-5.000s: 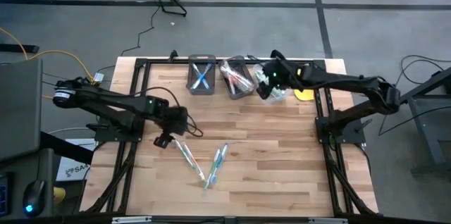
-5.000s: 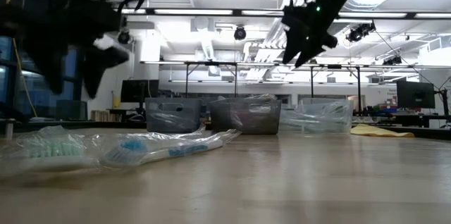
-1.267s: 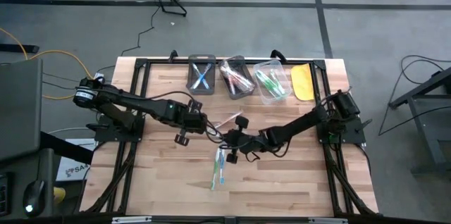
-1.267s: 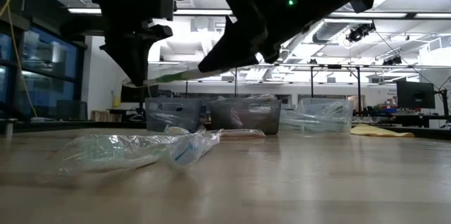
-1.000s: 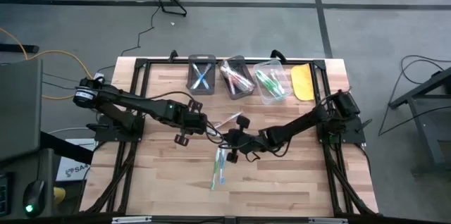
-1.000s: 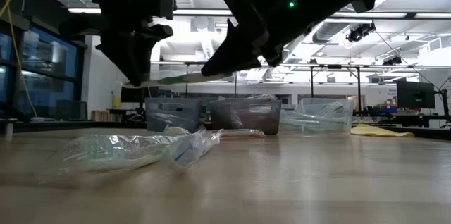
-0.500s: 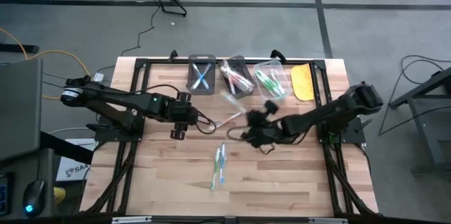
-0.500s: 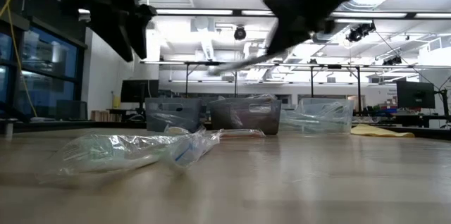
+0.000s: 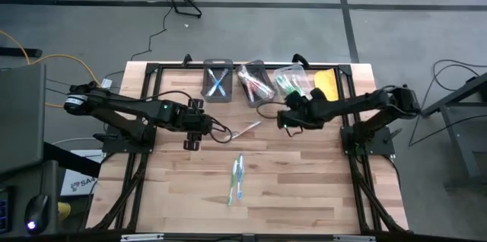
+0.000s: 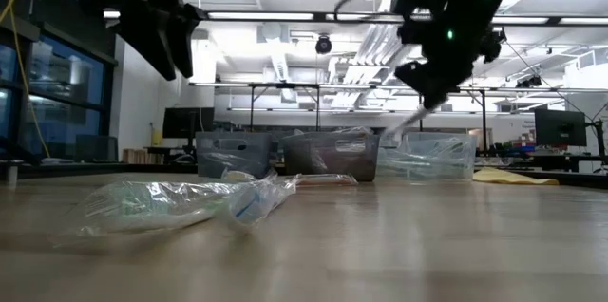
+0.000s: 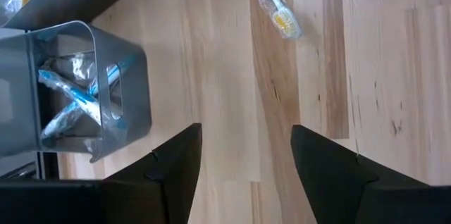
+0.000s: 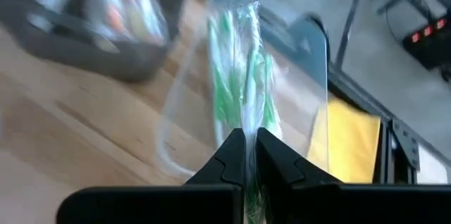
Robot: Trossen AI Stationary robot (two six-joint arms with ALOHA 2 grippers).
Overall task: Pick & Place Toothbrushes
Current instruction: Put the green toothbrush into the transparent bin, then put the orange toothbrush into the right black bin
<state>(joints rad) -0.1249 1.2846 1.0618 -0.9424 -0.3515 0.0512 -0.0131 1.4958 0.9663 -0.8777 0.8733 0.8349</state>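
right gripper (image 12: 244, 150) pinched shut on crinkly-wrapped green toothbrush (image 12: 243, 83) above clear bin (image 9: 291, 84) w/ green brushes. left gripper (image 11: 243, 157) part open, empty. grey bin (image 9: 218, 81) holds blue ones; wrapped pair (image 9: 237, 179) on wood table (image 9: 304, 181).

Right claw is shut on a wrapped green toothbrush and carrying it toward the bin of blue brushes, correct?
Not quite. The right claw is shut on the wrapped green toothbrush, but the right wrist view shows it heading for the clear bin of green brushes beside the yellow flat object, not the bin of blue brushes, which the high view puts at the row's far end.
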